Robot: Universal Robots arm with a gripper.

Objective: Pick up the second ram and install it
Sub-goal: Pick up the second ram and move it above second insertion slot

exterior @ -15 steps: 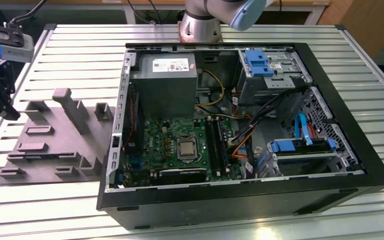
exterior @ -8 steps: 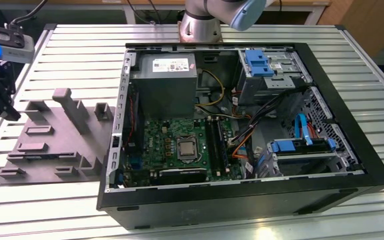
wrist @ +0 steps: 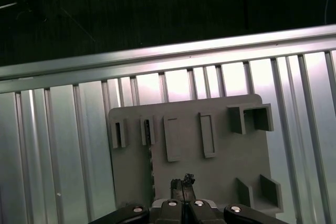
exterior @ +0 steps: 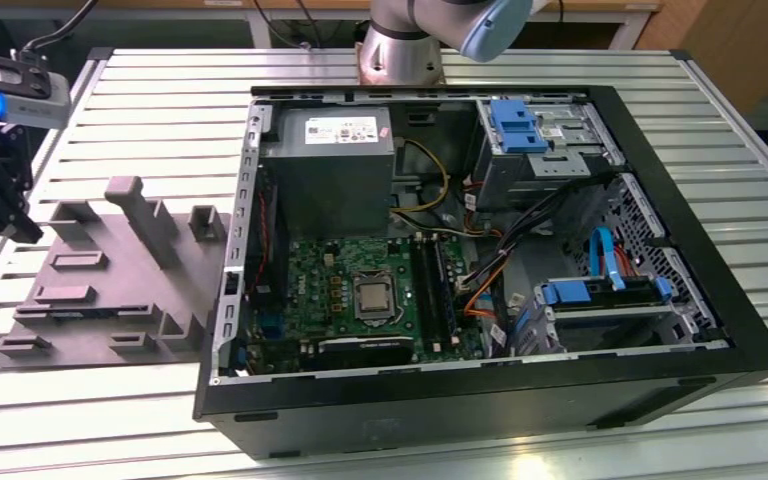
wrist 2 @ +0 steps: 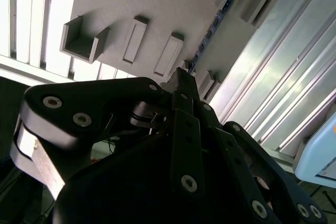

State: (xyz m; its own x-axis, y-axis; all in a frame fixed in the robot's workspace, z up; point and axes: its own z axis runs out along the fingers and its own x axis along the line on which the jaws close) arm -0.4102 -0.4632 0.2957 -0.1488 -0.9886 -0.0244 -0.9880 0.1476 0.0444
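— Item one?
— Second ram: we log it standing on edge in the grey fixture block on the desk.
— Tool?
— Tool: above the block, fingers together, gripping nothing.
— Container?
— Open computer case: motherboard, power supply; we can't read its label.

Silver ribbed worktop, plain grey block, black computer case (green board inside, blue clips), black claw.

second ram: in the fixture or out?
In. In the first wrist view the second ram stands on edge in the grey fixture block; the gripper is apart from it, jaws shut.
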